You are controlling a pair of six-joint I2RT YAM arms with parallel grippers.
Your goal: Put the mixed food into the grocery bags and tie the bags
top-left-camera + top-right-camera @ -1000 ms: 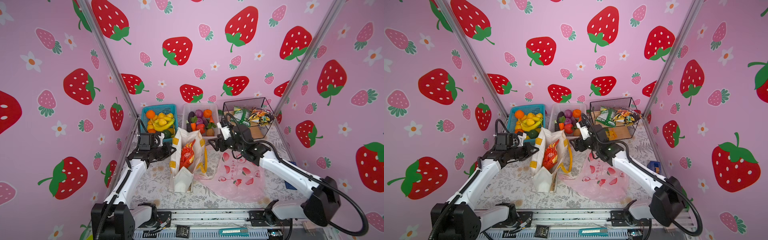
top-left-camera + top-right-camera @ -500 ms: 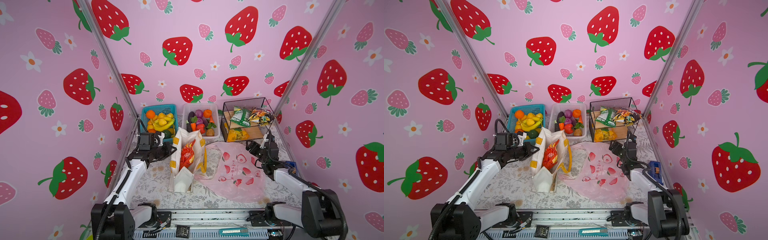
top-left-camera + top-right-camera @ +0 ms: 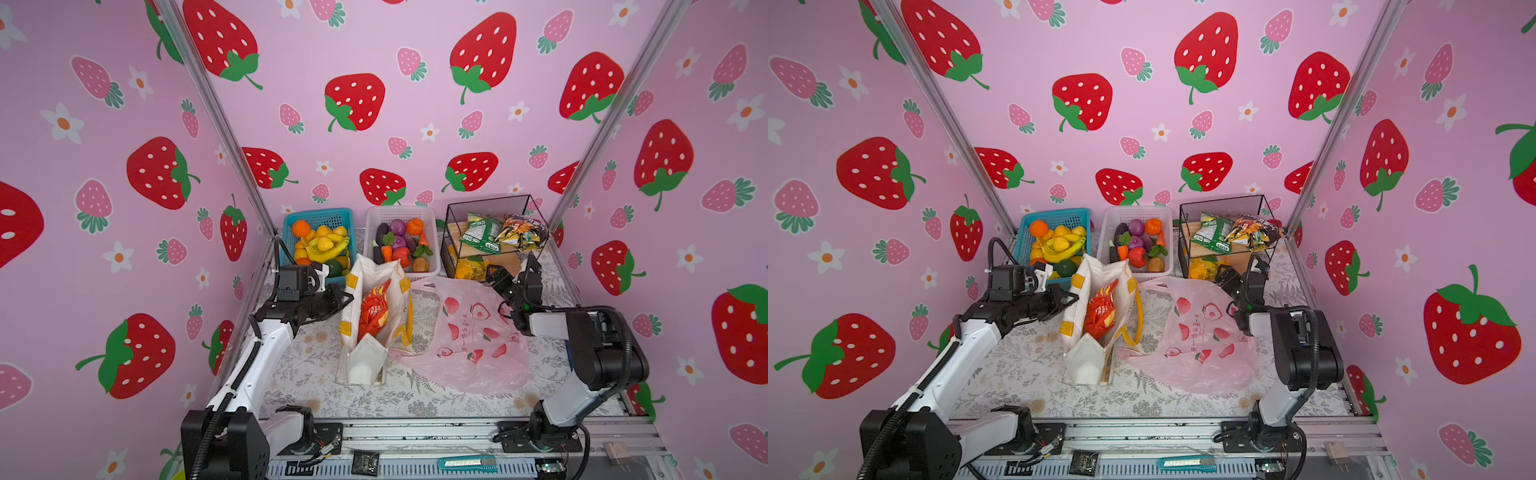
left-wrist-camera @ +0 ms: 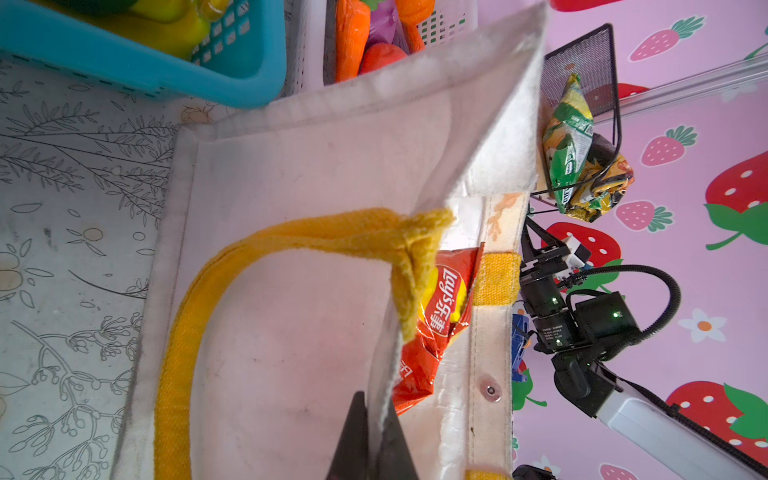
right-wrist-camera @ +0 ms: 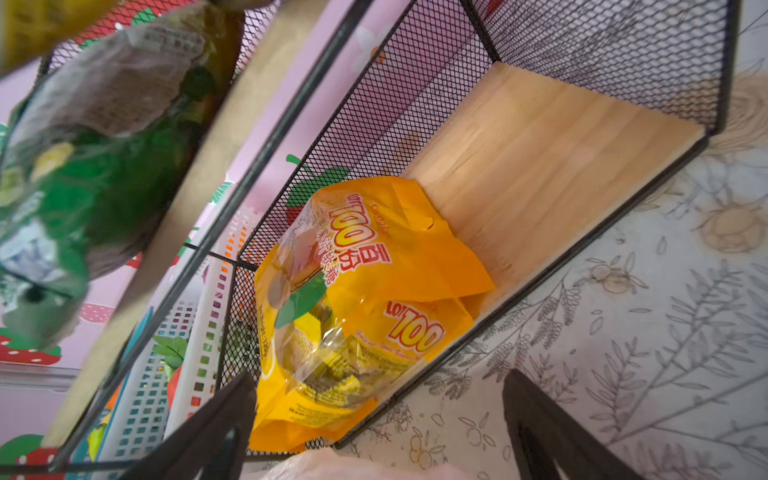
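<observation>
Red snack packet [image 3: 374, 309] is packed in the canvas tote [image 3: 358, 266] at frame centre, rim pinched by the left gripper [image 3: 345, 299]. Pink bag [image 3: 469, 345], right of centre, is seen flat and untied. Right gripper [image 5: 378, 374] is spread wide before the yellow packet [image 5: 365, 291]; vegetables [image 3: 401, 245] are not yet packed.

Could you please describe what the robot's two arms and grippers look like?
The left arm and right arm have white links, black joint housings and black ribbed cables alongside. The left gripper and right gripper each carry two black, tapered fingers. Small green lights glow near the right arm's wrist.
</observation>
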